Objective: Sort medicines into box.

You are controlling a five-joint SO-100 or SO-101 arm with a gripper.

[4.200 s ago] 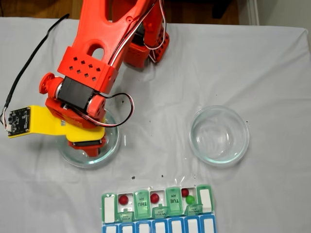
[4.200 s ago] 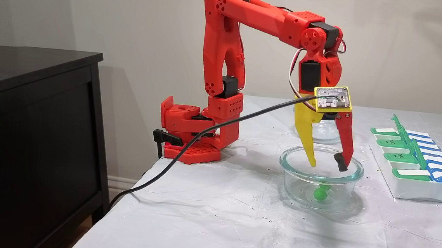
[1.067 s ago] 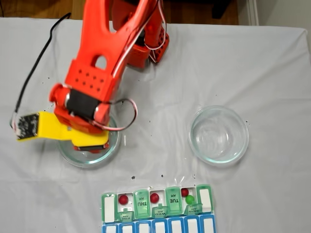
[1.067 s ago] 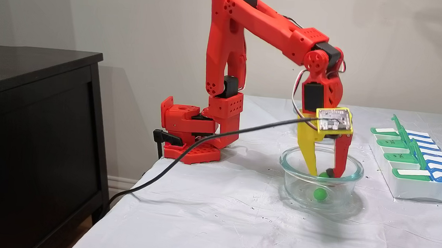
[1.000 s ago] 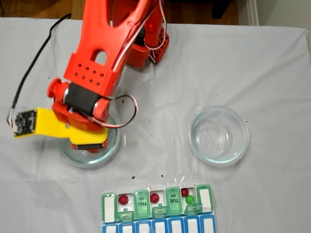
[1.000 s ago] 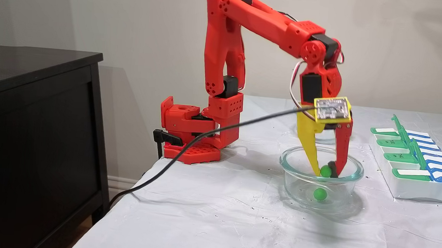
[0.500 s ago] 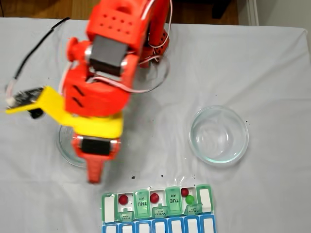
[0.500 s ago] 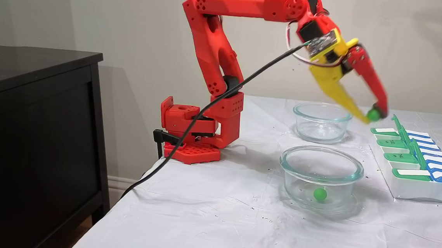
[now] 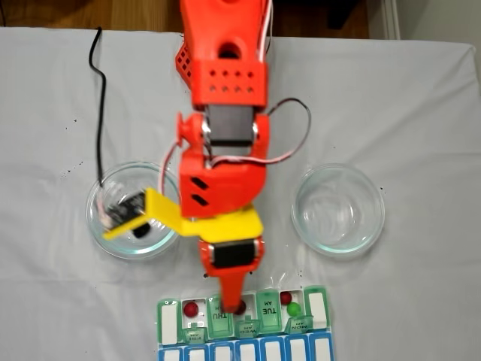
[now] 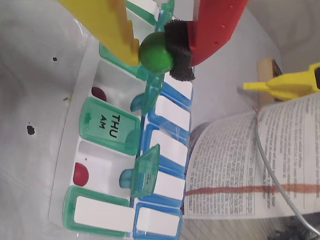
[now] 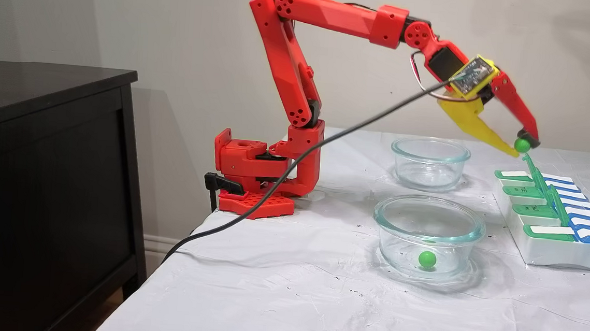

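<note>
Carefully, we carried one green pill [image 10: 156, 51] above the box [image 10: 107, 125].
Our gripper [image 10: 159, 50] pinched it between narrowly parted jaws; open compartments waited just below them.

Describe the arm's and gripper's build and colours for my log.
A red printed arm with perforated panels, black servo blocks and red-and-white wires. The gripper pairs a yellow finger with a red one bearing a dark foam pad. A black cable runs to a small circuit board.

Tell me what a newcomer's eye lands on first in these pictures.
First, the bright red arm stretching from its base across the white table. Its hand pinches a green pill just above the pill organizer near the table's edge. Then the glass bowl in front, holding one more green pill.
</note>
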